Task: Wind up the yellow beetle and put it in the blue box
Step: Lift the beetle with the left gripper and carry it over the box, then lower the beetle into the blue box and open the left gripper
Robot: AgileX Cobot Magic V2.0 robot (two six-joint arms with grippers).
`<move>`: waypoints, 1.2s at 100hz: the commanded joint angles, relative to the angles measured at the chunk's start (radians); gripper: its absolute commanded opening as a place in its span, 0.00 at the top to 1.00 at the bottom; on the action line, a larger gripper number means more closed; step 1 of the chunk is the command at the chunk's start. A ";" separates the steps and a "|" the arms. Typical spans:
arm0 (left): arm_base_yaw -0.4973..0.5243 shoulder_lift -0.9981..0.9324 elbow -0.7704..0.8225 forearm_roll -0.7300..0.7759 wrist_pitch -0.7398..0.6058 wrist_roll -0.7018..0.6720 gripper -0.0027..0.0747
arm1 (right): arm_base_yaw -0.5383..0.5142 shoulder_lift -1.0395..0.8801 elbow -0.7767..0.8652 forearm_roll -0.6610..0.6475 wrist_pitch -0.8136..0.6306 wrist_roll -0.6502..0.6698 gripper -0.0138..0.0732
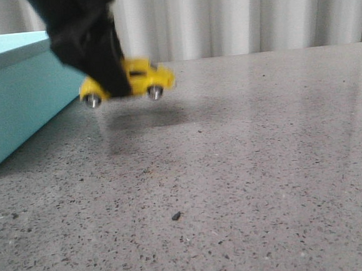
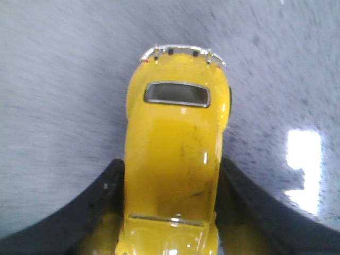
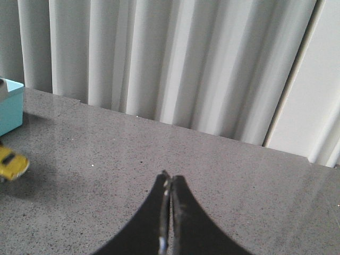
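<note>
The yellow beetle (image 1: 140,79) hangs a little above the grey table, its shadow on the stone below it. My left gripper (image 1: 110,78) is shut on the car's middle and hides part of it. In the left wrist view the yellow beetle (image 2: 172,154) fills the space between my two black fingers (image 2: 101,204), which press on its sides. The blue box (image 1: 14,92) stands at the far left, close beside the car. My right gripper (image 3: 169,183) is shut and empty above the table. A bit of the yellow beetle (image 3: 10,163) and the blue box (image 3: 11,109) show in the right wrist view.
White pleated curtains (image 1: 240,14) hang behind the table's far edge. The speckled grey tabletop (image 1: 247,180) stretches to the right and front. A small dark speck (image 1: 176,216) lies on it near the middle.
</note>
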 commanded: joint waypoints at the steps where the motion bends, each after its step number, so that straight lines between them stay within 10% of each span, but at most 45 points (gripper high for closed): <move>1: 0.007 -0.091 -0.093 -0.032 -0.027 0.000 0.81 | 0.002 0.013 -0.021 -0.005 -0.078 -0.011 0.90; 56: 0.499 -0.185 -0.195 -0.070 -0.030 -0.399 0.81 | 0.002 0.013 -0.021 -0.003 -0.068 -0.011 0.90; 91: 0.509 -0.170 0.154 -0.002 -0.100 -0.399 0.80 | 0.002 0.013 -0.021 -0.003 -0.063 -0.011 0.90; 120: 0.509 -0.171 0.245 0.005 -0.150 -0.399 0.30 | 0.002 0.013 -0.021 -0.003 -0.063 -0.011 0.90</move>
